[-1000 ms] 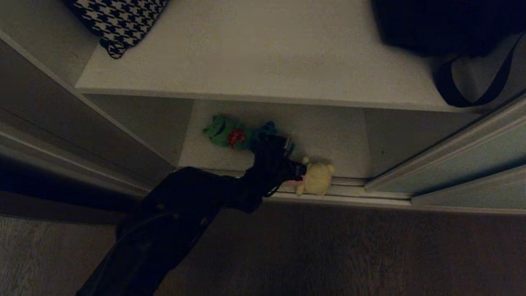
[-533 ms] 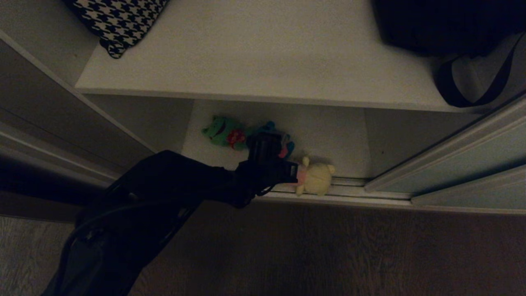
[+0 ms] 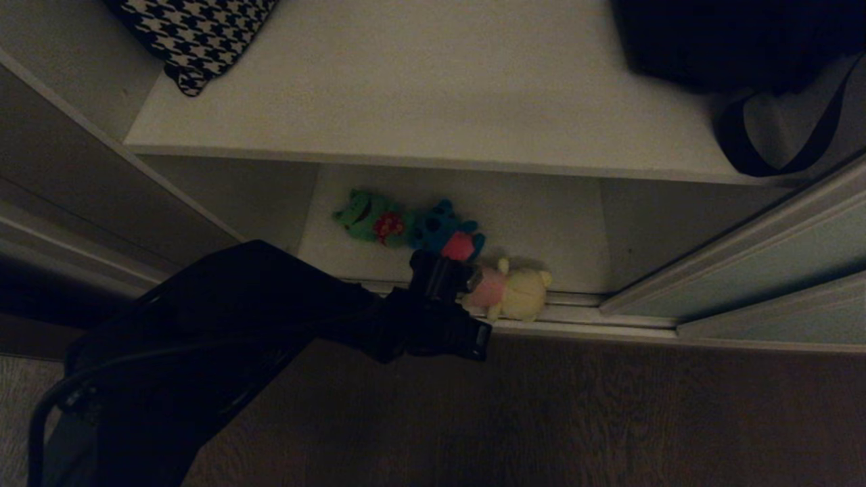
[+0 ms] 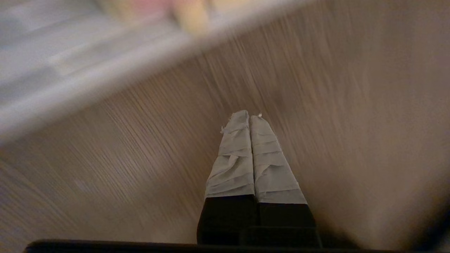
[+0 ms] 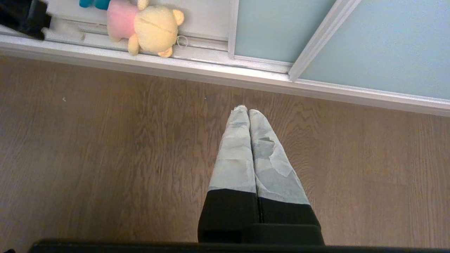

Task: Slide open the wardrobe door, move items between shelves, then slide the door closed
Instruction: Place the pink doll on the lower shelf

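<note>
Already the sliding wardrobe door [image 3: 778, 264] stands pushed aside at the right of the head view, so the opening step looks done. The three items lie in a row on the lower shelf [image 3: 541, 223], in the middle of the frame: the green toy [image 3: 365, 216] furthest left, the blue toy [image 3: 443, 233] touching it, and the cream-yellow toy [image 3: 517, 294] at the front edge, partly on the floor track [image 3: 575, 301]. None is on the upper shelf [image 3: 440, 88], which carries only a houndstooth cushion [image 3: 196, 34] at upper left and a black bag [image 3: 731, 40] at upper right. So moving the toys seems to have been achieved, and closing the door remains.

The left tool [image 4: 250, 117] is over the wooden floor [image 4: 316, 105], just in front of the track, its fingers pressed together and holding nothing. The right tool [image 5: 246, 111] hangs over the floor too, fingers closed and empty.
</note>
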